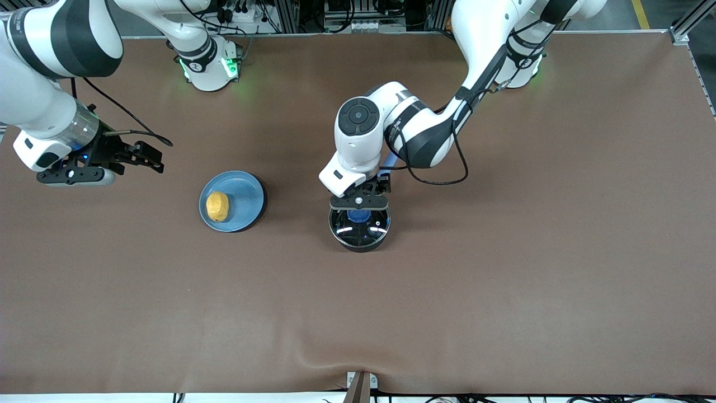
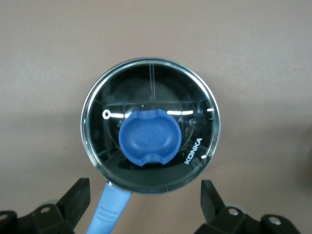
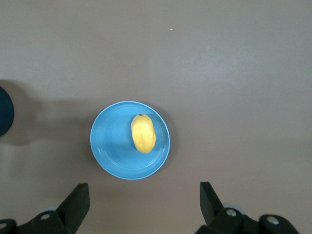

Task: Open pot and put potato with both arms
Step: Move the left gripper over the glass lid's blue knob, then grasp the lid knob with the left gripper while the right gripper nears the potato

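Pot (image 1: 358,226) mid-table, lid (image 2: 151,124) on; left gripper (image 1: 359,201) over it, fingers (image 2: 75,200) spread — only the left wrist view shows the knob (image 2: 150,138) untouched. Potato (image 1: 217,206) on the plate (image 1: 246,193) beside the pot, toward the right arm's end. Right gripper (image 1: 140,155) over bare table by the plate — fingers (image 3: 78,202) apart.

A brown mat covers the table (image 1: 503,291) edge to edge. Aluminium framing (image 1: 335,14) with cabling runs at 12 o'clock. A metal bracket (image 1: 361,386) sits at 6 o'clock.
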Motion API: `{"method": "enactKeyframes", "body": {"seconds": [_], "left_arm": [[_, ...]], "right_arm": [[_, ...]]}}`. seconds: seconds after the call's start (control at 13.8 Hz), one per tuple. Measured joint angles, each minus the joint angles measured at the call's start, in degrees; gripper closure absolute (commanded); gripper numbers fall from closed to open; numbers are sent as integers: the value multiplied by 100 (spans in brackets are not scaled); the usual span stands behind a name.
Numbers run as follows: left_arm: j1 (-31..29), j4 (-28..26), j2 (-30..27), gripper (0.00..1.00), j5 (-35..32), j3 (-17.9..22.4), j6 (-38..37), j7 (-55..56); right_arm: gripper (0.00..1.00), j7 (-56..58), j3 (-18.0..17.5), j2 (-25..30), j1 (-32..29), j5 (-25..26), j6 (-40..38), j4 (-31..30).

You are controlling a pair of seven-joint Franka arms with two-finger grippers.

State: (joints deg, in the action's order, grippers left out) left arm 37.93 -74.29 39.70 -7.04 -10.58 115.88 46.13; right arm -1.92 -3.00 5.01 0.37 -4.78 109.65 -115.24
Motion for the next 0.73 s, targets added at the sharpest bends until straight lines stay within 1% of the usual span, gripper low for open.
{"method": "enactKeyframes", "body": {"seconds": [0.22, 0.73], "left_arm": [[-29, 5, 83, 0, 0, 31, 155, -322], [-34, 22, 386, 0, 0, 42, 535, -454]], "right_arm": [[0, 0, 0, -4, -1, -14, 277, -250], [0, 0, 0, -12, -1, -36, 567, -527]]}}
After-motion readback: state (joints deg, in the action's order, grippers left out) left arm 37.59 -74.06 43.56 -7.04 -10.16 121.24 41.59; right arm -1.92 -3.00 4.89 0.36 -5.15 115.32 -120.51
